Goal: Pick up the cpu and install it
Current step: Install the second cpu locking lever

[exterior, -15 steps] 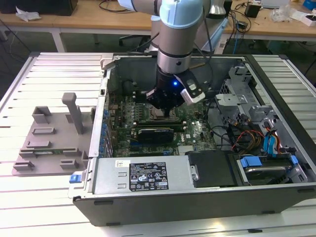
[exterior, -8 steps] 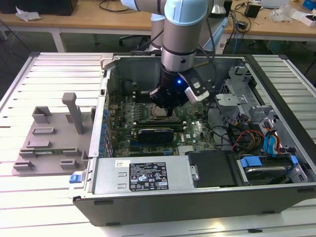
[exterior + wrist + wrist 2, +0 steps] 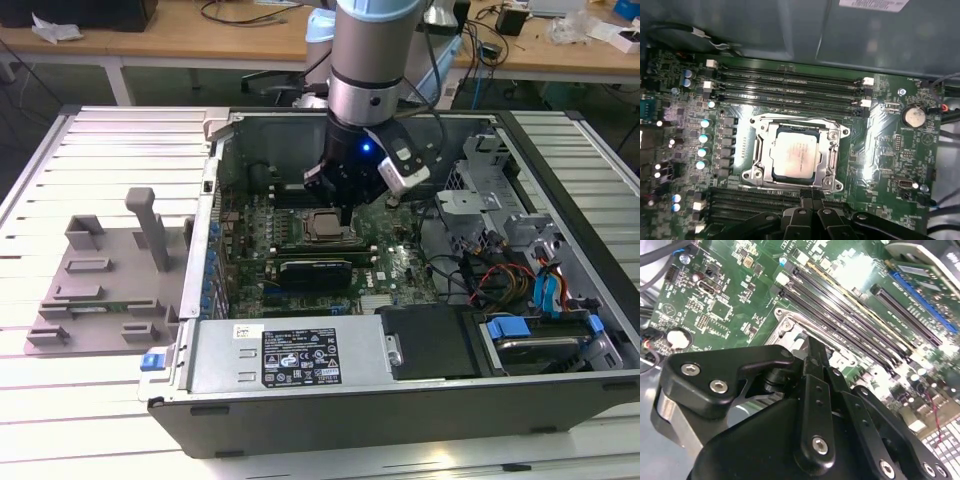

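1. Grey plastic tray [image 3: 100, 285] lies on the slatted desk [image 3: 60, 420] at the exterior view's left, outside the open computer case [image 3: 400, 400].
2. The cpu [image 3: 795, 156] sits inside the motherboard socket [image 3: 795, 152], flat within the metal frame, apparently seated.
3. End effector [image 3: 345, 205] hangs just above the socket; its fingertips [image 3: 812, 195] meet closed, gripping nothing, beside the cpu's edge.
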You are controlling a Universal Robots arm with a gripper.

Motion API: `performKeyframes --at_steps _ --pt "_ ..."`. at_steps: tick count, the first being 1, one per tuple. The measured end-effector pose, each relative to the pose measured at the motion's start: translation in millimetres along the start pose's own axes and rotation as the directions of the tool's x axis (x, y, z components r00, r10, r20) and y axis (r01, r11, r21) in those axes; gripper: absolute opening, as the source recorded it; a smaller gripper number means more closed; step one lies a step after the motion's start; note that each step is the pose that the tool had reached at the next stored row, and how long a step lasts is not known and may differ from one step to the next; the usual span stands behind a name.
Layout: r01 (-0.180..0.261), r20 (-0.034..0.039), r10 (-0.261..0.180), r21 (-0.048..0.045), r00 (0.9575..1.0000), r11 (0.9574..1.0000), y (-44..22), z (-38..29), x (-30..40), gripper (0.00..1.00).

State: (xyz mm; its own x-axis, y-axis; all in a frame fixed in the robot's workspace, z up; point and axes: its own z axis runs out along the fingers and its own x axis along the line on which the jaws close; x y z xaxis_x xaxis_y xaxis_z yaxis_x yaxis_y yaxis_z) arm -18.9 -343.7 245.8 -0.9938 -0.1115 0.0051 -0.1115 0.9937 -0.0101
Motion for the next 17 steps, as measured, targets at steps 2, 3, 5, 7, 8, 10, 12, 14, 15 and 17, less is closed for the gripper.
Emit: performKeyframes --at_steps 2,3,5,7,8,10,12,14,15,17 --pt "0.000 -0.0001 0.000 0.0019 1.0000 1.0000 0.0 -6.0 0.0 0.11" --pt "0.000 -0.0004 0.000 0.0036 1.0000 1.0000 -0.1 -12.1 0.1 0.11" --pt "0.000 -0.0005 0.000 0.0047 1.0000 1.0000 -0.1 -17.2 0.1 0.11" --pt "0.000 -0.0005 0.000 0.0047 1.0000 1.0000 -0.1 -23.0 0.1 0.11" --pt "0.000 -0.0005 0.000 0.0047 1.0000 1.0000 -0.1 -25.0 0.1 0.11" --pt "0.000 -0.0005 0.000 0.0048 1.0000 1.0000 -0.2 -29.3 0.2 0.11" --pt "0.000 -0.0003 0.000 0.0045 1.0000 1.0000 -0.2 -33.0 0.2 0.11" --pt "0.000 -0.0005 0.000 0.0047 1.0000 1.0000 -0.2 -33.2 0.2 0.11" --pt "0.000 -0.0005 0.000 0.0047 1.0000 1.0000 -0.2 -33.2 0.2 0.11" --pt "0.000 -0.0005 0.000 0.0047 1.0000 1.0000 -0.2 -33.2 0.2 0.11"
